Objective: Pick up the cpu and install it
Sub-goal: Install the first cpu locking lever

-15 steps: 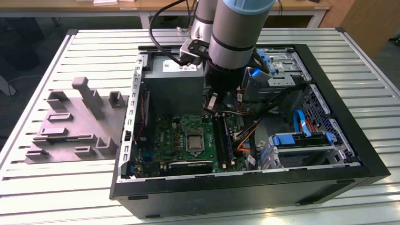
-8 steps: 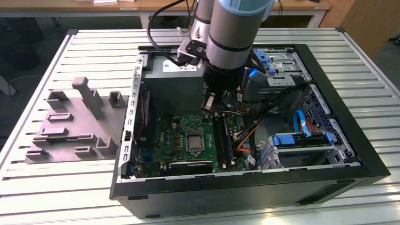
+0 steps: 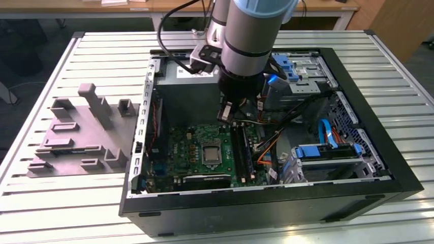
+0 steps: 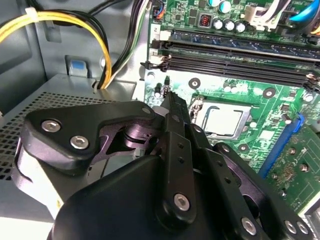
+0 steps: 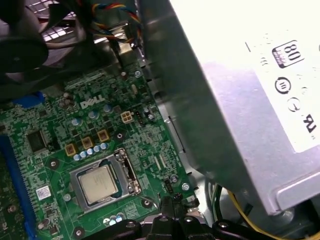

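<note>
Cpu [image 5: 99, 183]: small flat square, silvery-grey top, pale rim, seated in the motherboard [image 5: 55, 150] socket.
Gripper [image 4: 170, 97]: fingers closed together, nothing held, above the board.

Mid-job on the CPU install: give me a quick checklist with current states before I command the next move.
1. The cpu sits in its socket on the motherboard: ok, it looks flat inside the frame.
2. The gripper is empty: ok, it is shut with nothing held.
3. The gripper is off the cpu: ok, it hangs beside the socket, on the power supply side.
4. The yellow cables are free of the gripper: ok, they run apart from it.
5. The socket latch is locked: cannot tell.
</note>
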Tool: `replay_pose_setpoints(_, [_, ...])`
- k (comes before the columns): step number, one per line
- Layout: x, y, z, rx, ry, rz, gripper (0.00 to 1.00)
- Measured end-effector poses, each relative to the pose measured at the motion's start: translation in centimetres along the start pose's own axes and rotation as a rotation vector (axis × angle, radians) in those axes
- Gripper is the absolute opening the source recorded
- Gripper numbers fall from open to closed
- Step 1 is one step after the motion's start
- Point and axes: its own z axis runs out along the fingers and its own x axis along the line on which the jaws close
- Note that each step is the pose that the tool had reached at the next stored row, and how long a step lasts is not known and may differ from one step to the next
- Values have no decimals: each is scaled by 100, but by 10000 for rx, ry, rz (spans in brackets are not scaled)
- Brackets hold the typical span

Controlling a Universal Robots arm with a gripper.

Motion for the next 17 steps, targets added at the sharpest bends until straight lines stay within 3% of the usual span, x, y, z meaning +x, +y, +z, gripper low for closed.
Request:
replay_pose_setpoints(8, [103,-16,-5,20,15,-189,11])
replay_pose_setpoints(17, [109,-18,-5,22,15,-204,11])
